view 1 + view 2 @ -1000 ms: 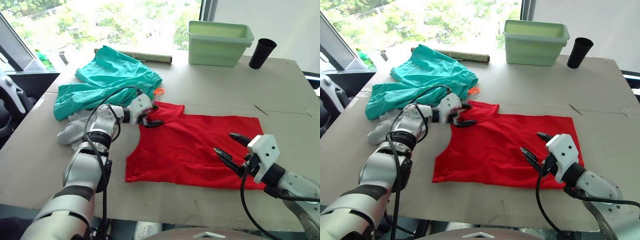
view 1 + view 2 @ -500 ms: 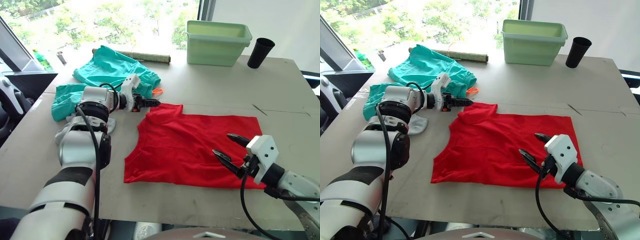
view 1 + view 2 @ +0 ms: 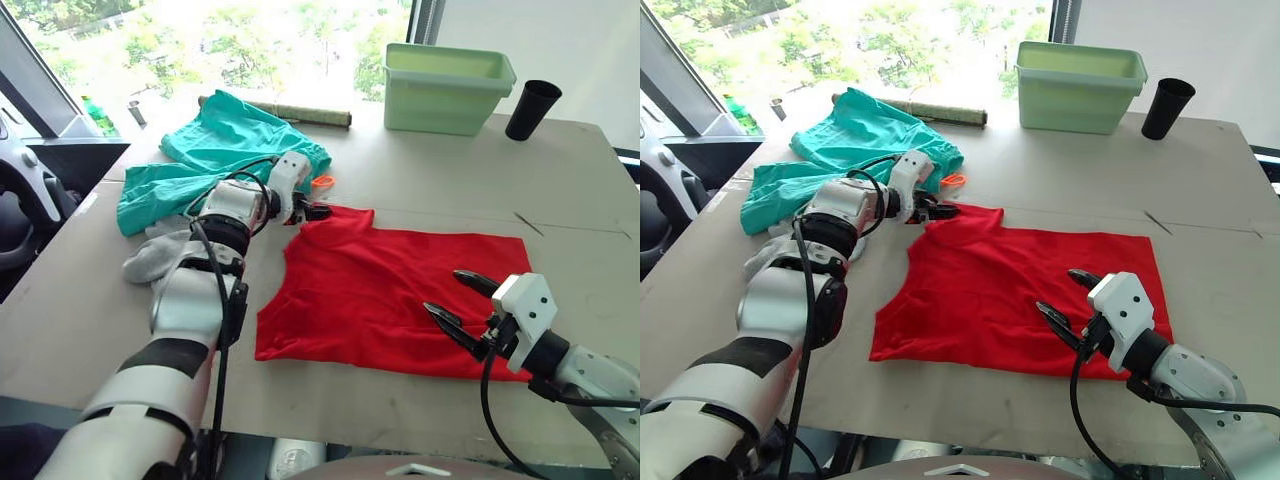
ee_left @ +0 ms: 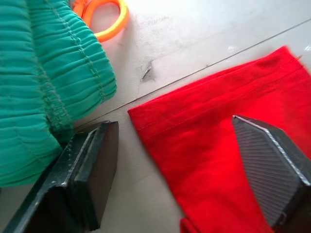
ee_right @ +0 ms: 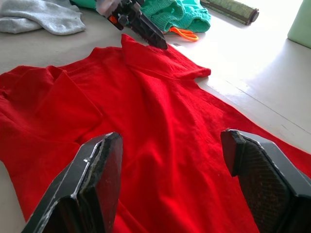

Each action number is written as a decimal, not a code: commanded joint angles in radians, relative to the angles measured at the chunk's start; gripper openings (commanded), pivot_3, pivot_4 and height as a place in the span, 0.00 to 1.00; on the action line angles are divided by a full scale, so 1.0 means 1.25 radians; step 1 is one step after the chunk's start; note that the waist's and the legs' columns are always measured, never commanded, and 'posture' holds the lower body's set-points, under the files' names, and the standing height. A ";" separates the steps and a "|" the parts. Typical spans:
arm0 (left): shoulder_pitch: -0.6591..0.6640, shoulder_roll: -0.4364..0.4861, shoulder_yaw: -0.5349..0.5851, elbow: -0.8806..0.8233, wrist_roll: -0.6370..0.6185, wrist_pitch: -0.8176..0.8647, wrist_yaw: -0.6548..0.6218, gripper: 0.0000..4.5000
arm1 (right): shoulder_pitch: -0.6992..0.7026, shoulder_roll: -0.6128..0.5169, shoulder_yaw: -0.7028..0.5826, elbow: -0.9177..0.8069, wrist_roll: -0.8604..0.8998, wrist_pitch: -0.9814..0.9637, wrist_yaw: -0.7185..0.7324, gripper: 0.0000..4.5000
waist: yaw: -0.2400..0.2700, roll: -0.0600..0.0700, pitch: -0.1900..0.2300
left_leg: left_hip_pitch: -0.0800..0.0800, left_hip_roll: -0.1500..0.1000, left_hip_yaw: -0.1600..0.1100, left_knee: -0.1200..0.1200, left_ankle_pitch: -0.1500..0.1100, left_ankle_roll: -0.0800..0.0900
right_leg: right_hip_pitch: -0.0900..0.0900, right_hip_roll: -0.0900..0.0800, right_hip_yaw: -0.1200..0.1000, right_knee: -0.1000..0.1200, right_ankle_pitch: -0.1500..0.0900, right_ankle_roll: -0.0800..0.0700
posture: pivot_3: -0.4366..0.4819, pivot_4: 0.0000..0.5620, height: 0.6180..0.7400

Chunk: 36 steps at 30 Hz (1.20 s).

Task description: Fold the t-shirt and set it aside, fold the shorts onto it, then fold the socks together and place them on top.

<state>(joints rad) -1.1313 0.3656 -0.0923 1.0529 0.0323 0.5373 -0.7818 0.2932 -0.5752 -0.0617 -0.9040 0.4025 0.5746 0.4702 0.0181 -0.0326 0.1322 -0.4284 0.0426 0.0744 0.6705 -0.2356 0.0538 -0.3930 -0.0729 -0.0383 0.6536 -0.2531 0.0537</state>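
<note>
The red t-shirt [image 3: 390,285] lies spread flat across the middle of the table. My left gripper [image 3: 315,211] is open at its far left corner; in the left wrist view the red corner [image 4: 194,141] sits on the table between the two spread fingers. My right gripper [image 3: 445,291] hovers open over the shirt's near right part, holding nothing. The teal shorts [image 3: 220,160] lie crumpled at the far left, their orange loop [image 3: 320,182] just beyond the left gripper. The grey socks [image 3: 160,255] lie left of the shirt, partly under my left arm.
A pale green bin [image 3: 447,88] and a black cup [image 3: 527,108] stand at the far right of the table. A rolled mat [image 3: 290,113] lies along the far edge behind the shorts. Bare tabletop [image 3: 450,190] stretches between the shirt and the bin.
My left gripper has moved from the shirt's left edge up to its far left corner, turning on the way. The right gripper has hardly moved. The view has shifted a little.
</note>
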 commanded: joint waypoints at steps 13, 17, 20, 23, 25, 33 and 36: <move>0.022 -0.025 0.085 0.014 -0.071 -0.187 -0.086 0.03 | 0.038 -0.003 -0.027 -0.047 -0.003 -0.012 -0.008 0.76 | -0.005 0.001 -0.003 | -0.002 -0.001 0.000 0.000 0.000 0.000 | -0.001 0.000 0.000 -0.001 0.000 0.000 | 0.48 0.27 1.00; 0.015 -0.007 0.097 0.006 -0.082 -0.261 -0.135 0.03 | 0.035 -0.003 -0.029 -0.043 -0.004 -0.012 -0.010 0.76 | -0.007 0.001 -0.003 | -0.001 0.000 0.000 -0.001 0.000 0.000 | -0.002 0.001 0.000 -0.001 0.000 0.000 | 0.48 0.27 1.00; 0.019 0.000 0.090 -0.007 -0.080 -0.337 -0.173 0.03 | 0.032 -0.004 -0.032 -0.038 -0.004 -0.012 -0.009 0.76 | -0.006 0.001 -0.003 | -0.002 0.000 0.000 -0.001 0.000 0.000 | -0.002 0.001 0.000 -0.001 0.000 0.000 | 0.48 0.27 1.00; 0.013 0.002 0.101 -0.011 -0.097 -0.350 -0.196 0.03 | 0.028 -0.005 -0.033 -0.033 -0.005 -0.012 -0.007 0.76 | -0.003 0.001 -0.003 | -0.002 0.000 0.000 -0.001 0.000 0.000 | -0.002 0.001 0.000 -0.001 0.000 0.000 | 0.48 0.27 1.00; 0.004 0.015 0.096 -0.004 -0.090 -0.326 -0.190 0.03 | 0.025 -0.008 -0.036 -0.031 -0.004 -0.010 -0.004 0.76 | -0.002 0.001 -0.003 | -0.002 0.000 0.000 0.000 0.000 0.000 | -0.002 0.001 0.000 -0.001 0.000 0.000 | 0.48 0.27 1.00; 0.023 0.016 0.018 -0.034 0.015 -0.203 -0.032 0.59 | 0.017 -0.010 -0.031 -0.027 -0.004 -0.008 -0.003 0.76 | -0.004 0.001 -0.003 | -0.002 0.000 0.000 -0.001 0.000 0.000 | -0.002 0.001 0.000 -0.001 0.000 0.000 | 0.48 0.27 1.00; 0.032 0.000 0.001 -0.063 0.034 -0.135 0.018 0.68 | 0.016 -0.010 -0.032 -0.027 -0.003 -0.007 -0.002 0.76 | -0.003 0.001 -0.003 | -0.002 0.000 0.000 0.000 0.000 0.000 | -0.002 0.001 0.000 -0.001 0.000 0.000 | 0.48 0.27 1.00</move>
<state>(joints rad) -1.0818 0.3702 -0.0848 1.0353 0.0609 0.3305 -0.7973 0.3175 -0.5830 -0.0806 -0.9228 0.3967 0.5752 0.4670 0.0145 -0.0313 0.1290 -0.4311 0.0420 0.0742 0.6700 -0.2357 0.0539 -0.3953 -0.0717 -0.0383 0.6522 -0.2531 0.0538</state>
